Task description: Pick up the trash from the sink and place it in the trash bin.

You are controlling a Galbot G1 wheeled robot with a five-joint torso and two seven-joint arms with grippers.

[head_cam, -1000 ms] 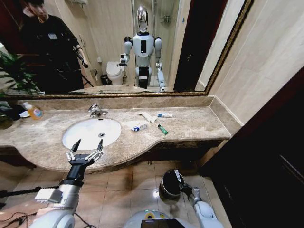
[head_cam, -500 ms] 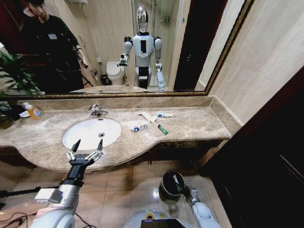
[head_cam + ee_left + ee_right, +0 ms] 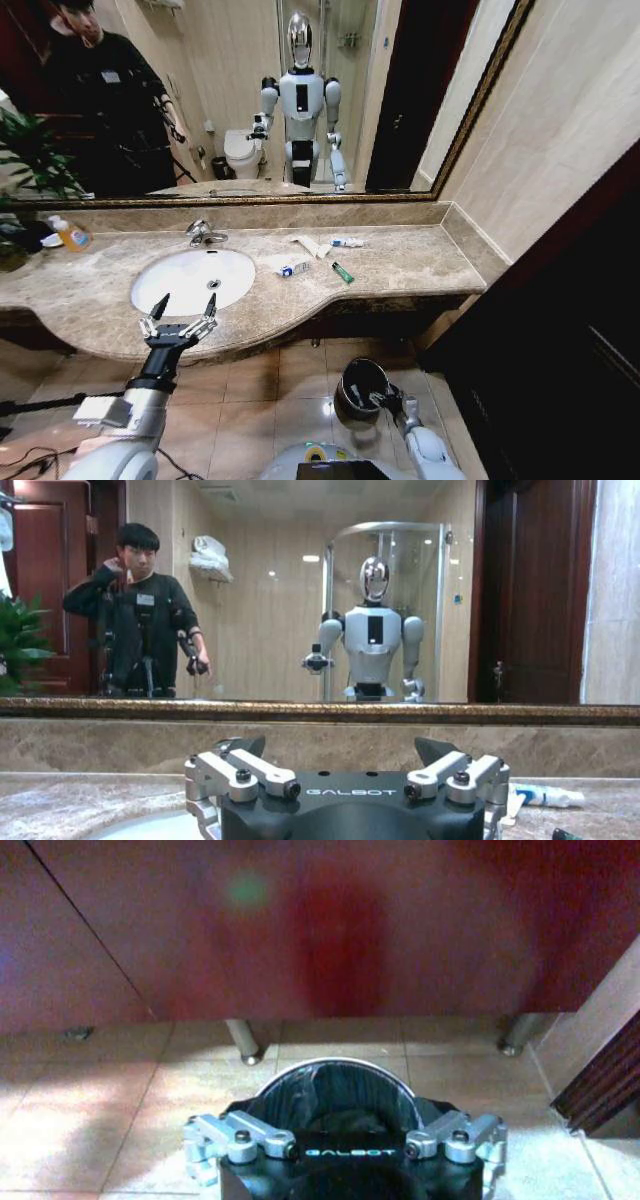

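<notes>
Low over trash bin (image 3: 358,388), right gripper (image 3: 388,400); left gripper (image 3: 183,312) spread near sink (image 3: 192,280).

A wide gold-framed mirror (image 3: 230,100) runs along the wall above the counter's back edge, reflecting a glass shower enclosure (image 3: 385,607), a toilet (image 3: 241,152) and beige tiled walls. Glossy beige floor tiles (image 3: 250,390) catch the light below the counter's front edge. Dark red-brown wooden panelling (image 3: 560,330) stands past its right end.
</notes>
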